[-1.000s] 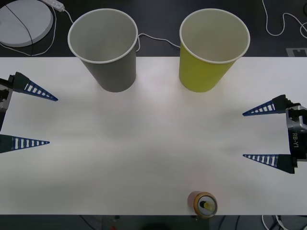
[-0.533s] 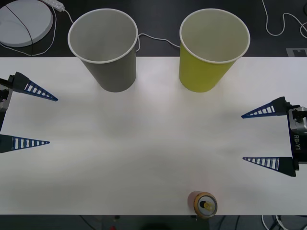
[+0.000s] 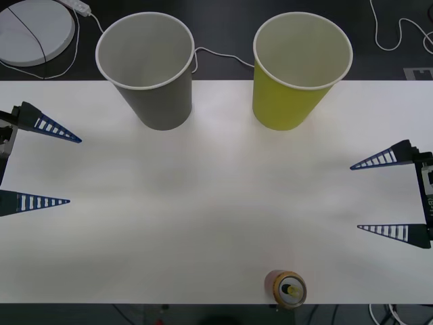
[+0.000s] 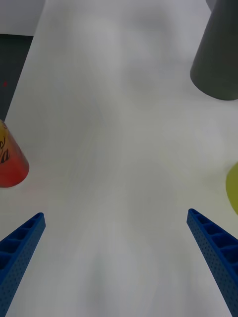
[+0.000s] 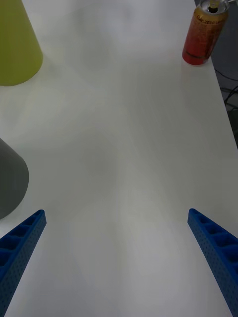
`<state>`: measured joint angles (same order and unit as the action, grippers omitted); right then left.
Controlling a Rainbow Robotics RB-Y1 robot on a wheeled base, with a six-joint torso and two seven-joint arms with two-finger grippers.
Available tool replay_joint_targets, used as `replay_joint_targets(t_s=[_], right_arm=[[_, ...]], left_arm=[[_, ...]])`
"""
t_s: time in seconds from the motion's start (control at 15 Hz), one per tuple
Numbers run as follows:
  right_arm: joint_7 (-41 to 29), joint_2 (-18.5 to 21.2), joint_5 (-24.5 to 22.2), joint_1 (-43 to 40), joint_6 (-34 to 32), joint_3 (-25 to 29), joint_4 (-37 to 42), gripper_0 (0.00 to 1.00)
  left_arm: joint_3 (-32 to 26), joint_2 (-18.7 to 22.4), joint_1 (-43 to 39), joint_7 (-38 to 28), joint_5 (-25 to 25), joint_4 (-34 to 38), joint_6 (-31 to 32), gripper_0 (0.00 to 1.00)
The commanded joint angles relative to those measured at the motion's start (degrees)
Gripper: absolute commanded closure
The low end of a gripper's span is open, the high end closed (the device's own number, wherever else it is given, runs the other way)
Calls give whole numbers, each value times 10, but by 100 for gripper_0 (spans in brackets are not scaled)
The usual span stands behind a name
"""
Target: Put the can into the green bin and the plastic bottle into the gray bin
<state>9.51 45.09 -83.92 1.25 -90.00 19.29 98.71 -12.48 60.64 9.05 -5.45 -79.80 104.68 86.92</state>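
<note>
While both jaws gape empty, the can [image 3: 286,289] stands near the right gripper [image 3: 381,196].

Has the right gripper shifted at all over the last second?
Yes. The right gripper, fingers open, has drawn back toward the table's right edge and slightly nearer the robot, away from the green bin. The can stayed put.
</note>
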Motion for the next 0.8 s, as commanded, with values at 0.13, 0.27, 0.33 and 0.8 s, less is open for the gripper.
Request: replay_joint_targets(t_s=[0.13, 0.27, 0.33, 0.8], right_arm=[[107, 40, 26, 13, 0, -44, -92, 0], [150, 64, 59, 13, 0, -82, -147, 0], [169, 74, 71, 13, 0, -98, -167, 0], [218, 96, 152, 14, 0, -217, -283, 0]], left_arm=[[0, 0, 0, 0, 0, 0, 0, 0], [0, 0, 0, 0, 0, 0, 0, 0], [0, 0, 0, 0, 0, 0, 0, 0], [0, 0, 0, 0, 0, 0, 0, 0]])
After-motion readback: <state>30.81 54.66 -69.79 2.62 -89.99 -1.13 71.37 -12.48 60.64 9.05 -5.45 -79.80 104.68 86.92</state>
